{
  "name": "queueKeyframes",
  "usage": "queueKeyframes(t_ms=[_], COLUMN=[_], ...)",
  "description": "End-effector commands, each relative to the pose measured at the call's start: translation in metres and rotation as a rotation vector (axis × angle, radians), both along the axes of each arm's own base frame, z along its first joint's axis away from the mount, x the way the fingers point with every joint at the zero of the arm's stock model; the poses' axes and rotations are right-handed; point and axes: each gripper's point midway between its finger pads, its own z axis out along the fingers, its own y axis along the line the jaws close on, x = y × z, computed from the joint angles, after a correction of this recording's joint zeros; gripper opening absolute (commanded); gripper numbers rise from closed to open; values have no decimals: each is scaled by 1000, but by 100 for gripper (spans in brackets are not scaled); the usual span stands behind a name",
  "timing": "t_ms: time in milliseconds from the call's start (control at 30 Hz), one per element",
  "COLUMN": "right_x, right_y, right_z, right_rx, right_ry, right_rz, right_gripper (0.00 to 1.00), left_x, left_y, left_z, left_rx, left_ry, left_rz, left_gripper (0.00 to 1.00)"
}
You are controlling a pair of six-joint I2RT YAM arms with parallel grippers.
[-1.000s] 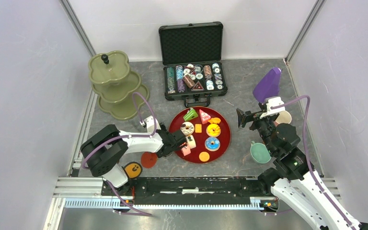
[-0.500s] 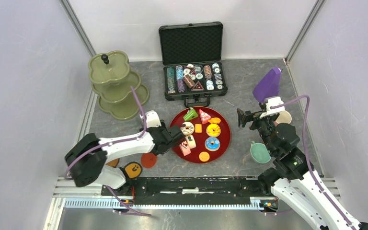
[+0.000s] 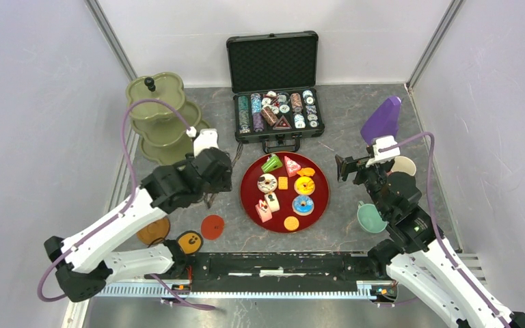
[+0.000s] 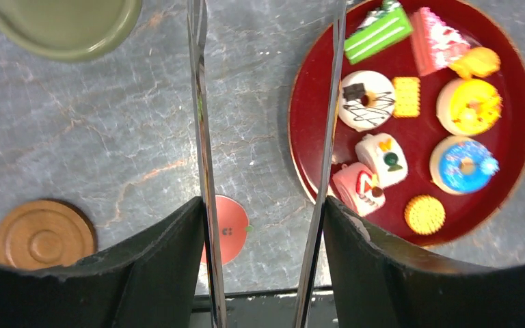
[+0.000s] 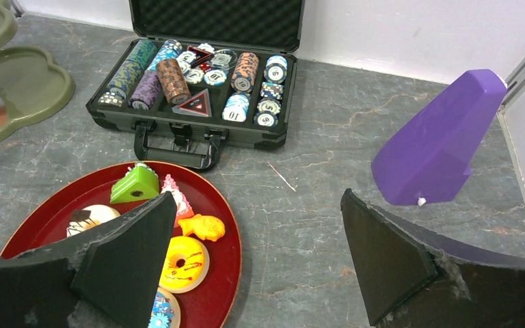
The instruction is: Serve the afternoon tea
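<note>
Toy donuts, cake slices and orange biscuits lie on a dark-red tray (image 3: 322,198), among them a pink roll cake (image 4: 357,189) and a yellow donut (image 5: 184,262). The olive-green three-tier stand (image 3: 164,119) is at the back left and holds nothing. My left gripper (image 3: 212,184) hangs between stand and tray, shut on metal tongs (image 4: 202,137) whose blades are apart and empty. My right gripper (image 3: 345,167) is open and empty, right of the tray. A teal cup (image 3: 370,217) sits by the right arm. Brown (image 3: 154,231), orange (image 3: 190,241) and red (image 3: 212,226) saucers lie front left.
An open black case of poker chips (image 3: 277,113) stands behind the tray. A purple cone-like object (image 3: 381,121) and a cream round dish (image 3: 405,166) are at the right. Walls close in the left, back and right sides.
My left arm has risen, the tongs empty. The pink roll cake stays on the tray. The right arm barely moved.
</note>
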Motion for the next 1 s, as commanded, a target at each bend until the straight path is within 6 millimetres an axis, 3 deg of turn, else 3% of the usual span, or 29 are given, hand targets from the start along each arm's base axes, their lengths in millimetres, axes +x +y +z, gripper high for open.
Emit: queueKeyframes(t_ms=[0, 200, 367, 700, 833, 967], right_x=[3, 1, 0, 0, 0, 3], right_y=[2, 1, -1, -1, -2, 3], right_z=[14, 18, 19, 15, 11, 6], right_rx=[22, 20, 19, 11, 14, 24], right_ry=[-46, -47, -50, -39, -36, -32], right_rz=[1, 2, -6, -7, -12, 0], right_gripper=[98, 98, 98, 98, 98, 98], left_x=[-33, -53, -50, -67, -73, -61], left_y=[10, 2, -8, -54, -56, -62], left_z=[26, 47, 63, 42, 38, 33], left_rx=[128, 129, 101, -16, -33, -30], left_ry=[149, 246, 239, 405, 439, 403], left_rz=[-292, -452, -478, -636, -630, -607], left_gripper=[69, 68, 68, 60, 59, 59])
